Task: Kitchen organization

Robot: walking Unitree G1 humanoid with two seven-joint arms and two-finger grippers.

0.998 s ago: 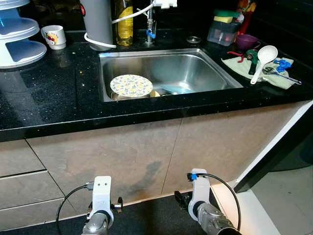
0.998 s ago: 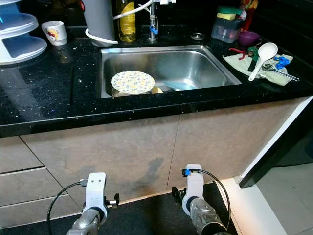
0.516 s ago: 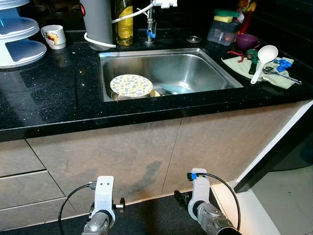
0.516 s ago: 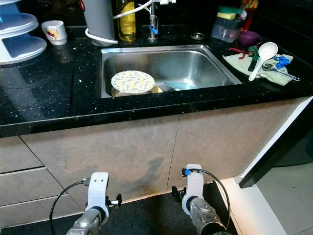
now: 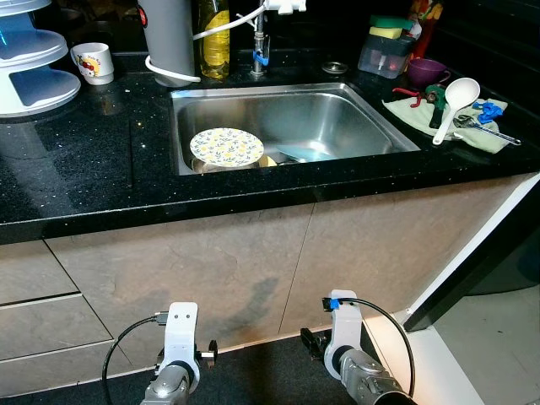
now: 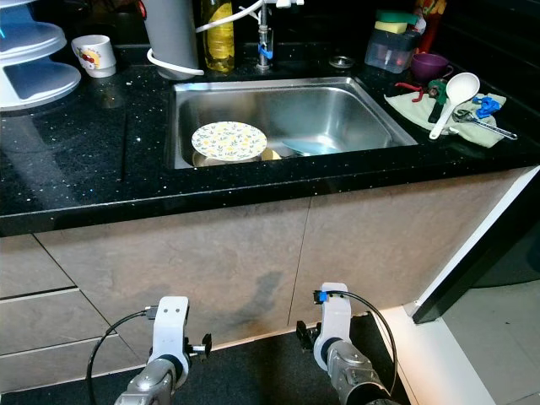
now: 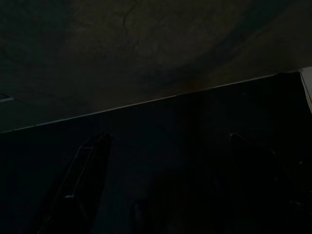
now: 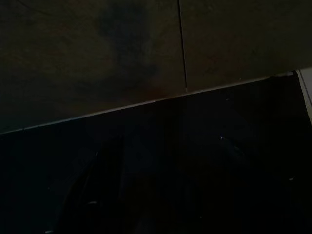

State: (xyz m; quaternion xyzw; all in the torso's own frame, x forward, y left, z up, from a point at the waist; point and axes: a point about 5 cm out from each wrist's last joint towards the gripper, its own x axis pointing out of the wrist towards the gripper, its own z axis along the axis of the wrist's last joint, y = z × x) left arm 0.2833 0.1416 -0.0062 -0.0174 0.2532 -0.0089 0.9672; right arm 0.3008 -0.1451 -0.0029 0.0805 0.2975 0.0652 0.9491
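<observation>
A round plate (image 5: 226,146) with a yellow floral pattern lies in the steel sink (image 5: 270,89), on the left of the basin, with a pale blue dish (image 5: 305,153) beside it. A white ladle (image 5: 454,101) and some utensils rest on a green cloth (image 5: 411,116) to the right of the sink. A white mug (image 5: 93,63) stands at the back left of the black counter (image 5: 84,169). Both arms hang low in front of the cabinet, left arm (image 5: 179,342) and right arm (image 5: 342,325). In the dark wrist views my left gripper (image 7: 168,136) and right gripper (image 8: 170,141) are open over dark floor, holding nothing.
Behind the sink stand a grey cylinder (image 5: 169,38), a yellow soap bottle (image 5: 215,38) and the tap (image 5: 259,46). A clear box with sponges (image 5: 384,51) and a purple bowl (image 5: 426,70) sit at the back right. A white tiered rack (image 5: 29,76) occupies the far left. Beige cabinet doors (image 5: 253,270) face me.
The left arm has drifted slightly to the right. Nothing on the counter or in the sink has moved.
</observation>
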